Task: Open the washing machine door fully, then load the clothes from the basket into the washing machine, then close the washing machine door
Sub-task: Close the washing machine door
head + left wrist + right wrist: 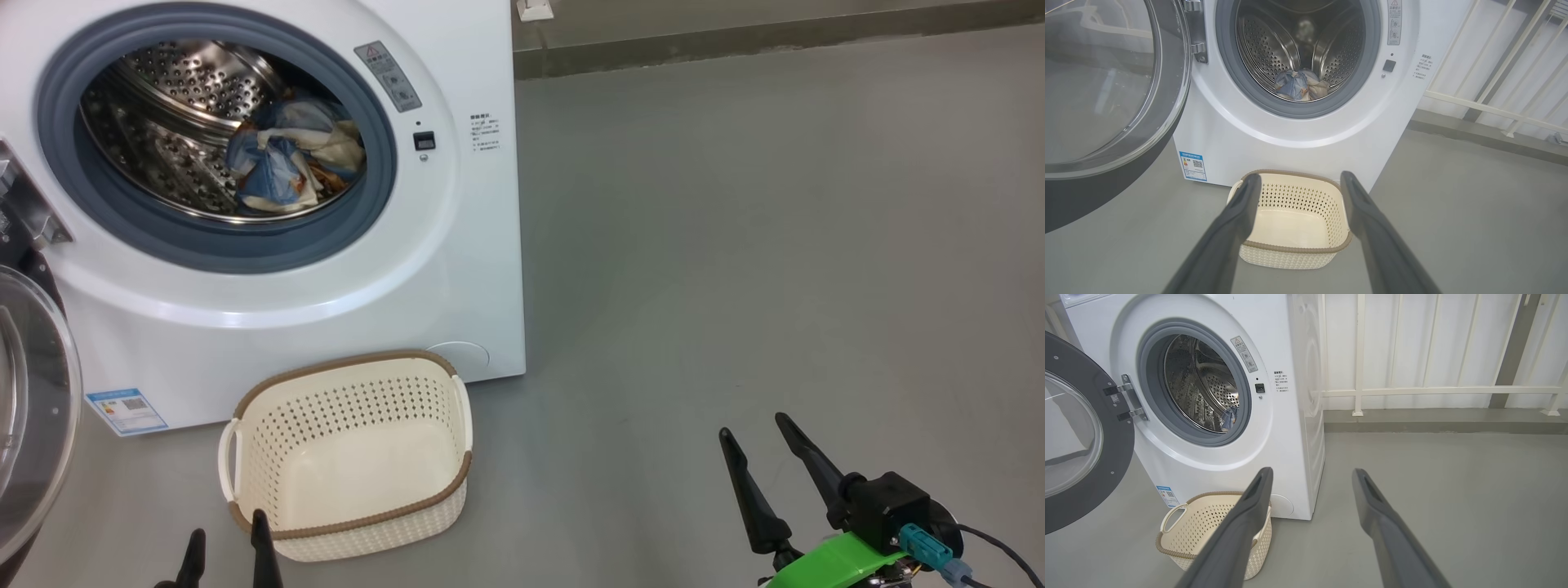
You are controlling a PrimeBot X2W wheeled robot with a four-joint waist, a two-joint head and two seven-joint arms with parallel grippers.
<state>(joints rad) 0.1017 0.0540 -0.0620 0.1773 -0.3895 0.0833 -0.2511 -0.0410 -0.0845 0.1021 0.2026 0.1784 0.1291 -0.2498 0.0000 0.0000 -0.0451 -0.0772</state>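
The floor (775,245) is plain grey and smooth, with a dull sheen where the light falls. Along its far edge runs a low, darker kerb (1445,426). A white railing (1433,390) stands on the kerb, with slim upright bars, one long cross rail and small feet planted on top. Behind the bars is a white wall (1453,343). A broad grey post (1515,355) rises at a slant among the bars (the wide lens may be tilting it). At the top edge of the head view sits a small white fitting (535,10), too cropped to name.
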